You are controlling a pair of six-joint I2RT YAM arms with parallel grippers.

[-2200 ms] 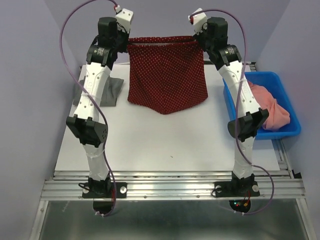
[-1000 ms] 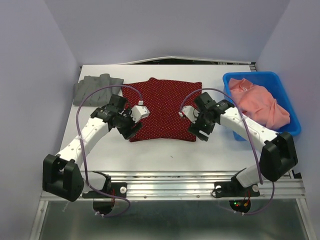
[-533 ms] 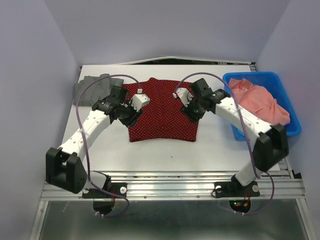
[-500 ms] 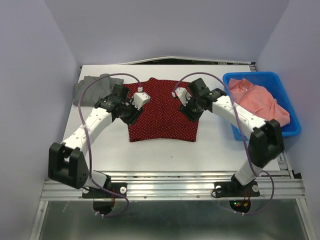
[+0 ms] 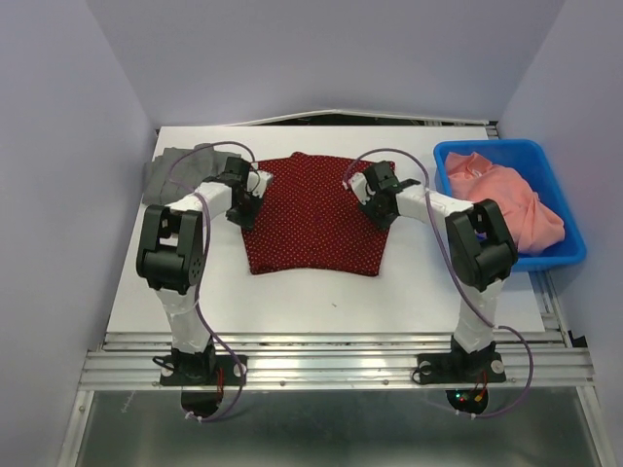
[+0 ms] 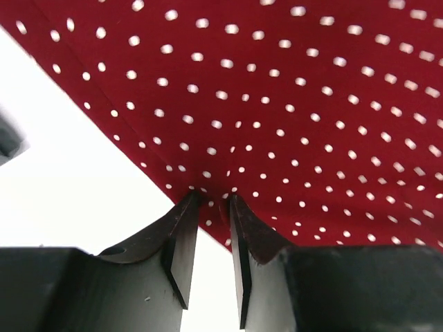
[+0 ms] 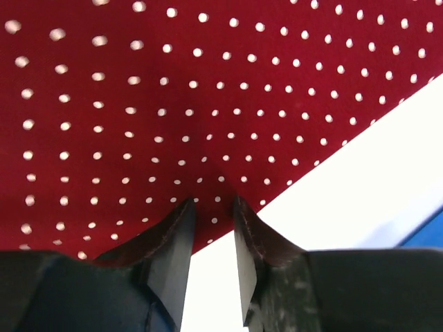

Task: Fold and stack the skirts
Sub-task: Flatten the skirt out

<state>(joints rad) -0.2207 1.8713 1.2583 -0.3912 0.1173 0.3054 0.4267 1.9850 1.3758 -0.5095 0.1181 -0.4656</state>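
Note:
The dark red polka-dot skirt (image 5: 313, 219) lies flat on the white table, mid-back. My left gripper (image 5: 243, 212) sits low at its left edge. In the left wrist view the left gripper (image 6: 211, 200) is part open at the edge of the red skirt (image 6: 277, 104), with creases running to the tips. My right gripper (image 5: 384, 214) sits at the skirt's right edge. In the right wrist view the right gripper (image 7: 213, 204) is part open at the red skirt's edge the same way. The dark grey skirt (image 5: 180, 170) lies bunched at the back left, apart from both grippers.
A blue bin (image 5: 560, 248) holding pink cloth (image 5: 511, 204) stands at the right edge of the table. Purple walls close in the back and both sides. Bare white table (image 5: 321, 302) lies in front of the red skirt.
The red skirt went from hanging in the air between both grippers to lying flat on the table. Both grippers then moved from its near corners back along its side edges.

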